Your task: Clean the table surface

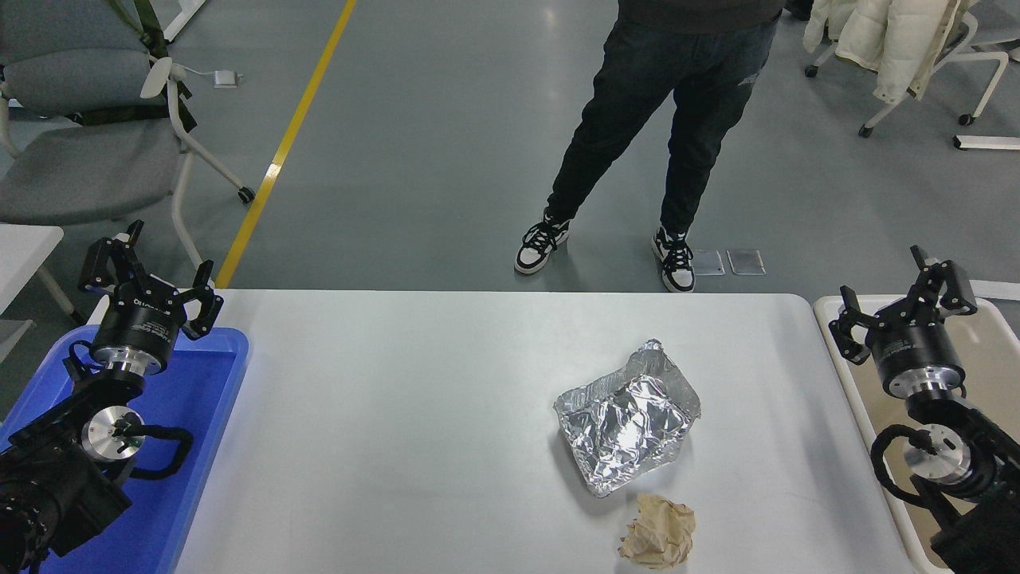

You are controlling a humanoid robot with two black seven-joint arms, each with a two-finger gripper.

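The white table surface (414, 414) fills the middle of the head view. A crumpled silver foil tray (628, 416) lies on it right of centre. A crumpled brown paper ball (658, 540) lies just in front of the foil, near the front edge. My right gripper (900, 299) is open and empty, raised over the far end of the beige bin (996, 335), well right of the foil. My left gripper (147, 267) is open and empty, parked over the blue tray (203, 446) at the lower left.
A person in dark trousers and black-and-white shoes (606, 247) stands beyond the table's far edge. A grey office chair (88, 135) stands at the far left. A chair with a white coat (892, 48) is at the far right.
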